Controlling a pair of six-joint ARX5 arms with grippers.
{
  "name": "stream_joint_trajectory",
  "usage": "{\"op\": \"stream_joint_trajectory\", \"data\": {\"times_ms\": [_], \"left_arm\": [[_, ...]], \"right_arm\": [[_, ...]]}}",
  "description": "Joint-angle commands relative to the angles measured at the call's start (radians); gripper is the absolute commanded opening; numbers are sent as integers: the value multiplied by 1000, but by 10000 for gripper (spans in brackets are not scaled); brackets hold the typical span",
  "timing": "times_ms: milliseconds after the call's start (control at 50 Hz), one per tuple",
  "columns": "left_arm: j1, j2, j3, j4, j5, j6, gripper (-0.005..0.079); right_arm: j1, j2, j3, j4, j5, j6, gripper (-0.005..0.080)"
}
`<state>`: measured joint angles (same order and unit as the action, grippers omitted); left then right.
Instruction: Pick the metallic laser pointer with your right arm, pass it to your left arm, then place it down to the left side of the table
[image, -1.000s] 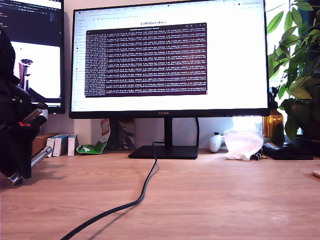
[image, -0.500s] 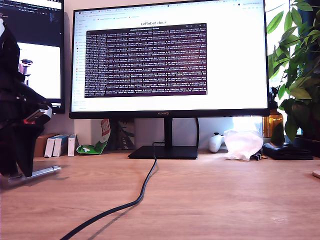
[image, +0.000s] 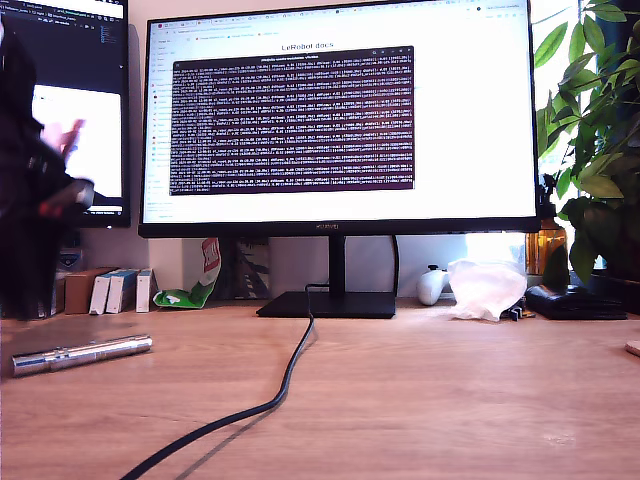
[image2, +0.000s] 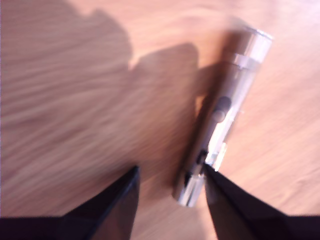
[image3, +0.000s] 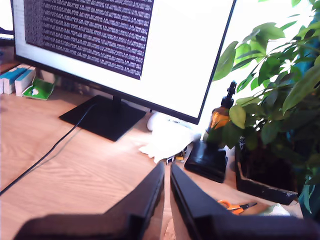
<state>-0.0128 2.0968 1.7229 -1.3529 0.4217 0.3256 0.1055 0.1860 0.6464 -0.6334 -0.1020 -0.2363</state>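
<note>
The metallic laser pointer (image: 80, 353) lies flat on the wooden table (image: 420, 400) at the exterior view's left, free of any grip. In the first wrist view the laser pointer (image2: 225, 120) rests on the wood, one end close to a black finger. My first gripper (image2: 170, 170) is open, lifted off the pointer. In the exterior view it is a dark blur (image: 30, 280) above and behind the pointer. My second gripper (image3: 167, 172) is shut on nothing, high over the table, facing the monitor and plant. The second arm does not show in the exterior view.
A black cable (image: 285, 385) runs from the monitor stand (image: 330, 303) toward the front edge. Small boxes (image: 115, 290) stand behind the pointer. A white crumpled item (image: 487, 287), an amber bottle (image3: 220, 117) and a plant (image: 600, 150) fill the exterior view's right.
The first gripper lowered the tilted laser pointer to the table, opened and rose. The pointer now lies flat on the wood by itself.
</note>
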Motion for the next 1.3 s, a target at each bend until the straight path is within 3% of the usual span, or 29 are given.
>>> {"op": "stream_joint_trajectory", "data": {"times_ms": [0, 340, 560, 680, 940, 1040, 1280], "left_arm": [[-6, -34, -13, -8, 19, 36, -27], [-29, -286, -13, 167, -4, 8, -23], [-65, -495, -14, 312, -266, -71, -23], [-97, -599, -14, 305, -384, -98, -23], [-108, -706, -12, 353, -319, -118, -23], [-108, -710, -13, 375, -306, -189, -23], [-115, -749, -64, 420, -355, -197, -23]], "right_arm": [[-2, 4, 0, 2, -5, 3, -11], [-2, 5, 2, 8, 9, 66, -11], [-2, 5, 2, 8, 6, 133, -11], [-2, 5, 3, 9, -5, 137, -11], [-2, 5, 3, 85, 11, 170, -11], [-2, 5, 3, 95, 65, 174, -11], [-2, 3, -5, 3, 185, 183, -11]]}}
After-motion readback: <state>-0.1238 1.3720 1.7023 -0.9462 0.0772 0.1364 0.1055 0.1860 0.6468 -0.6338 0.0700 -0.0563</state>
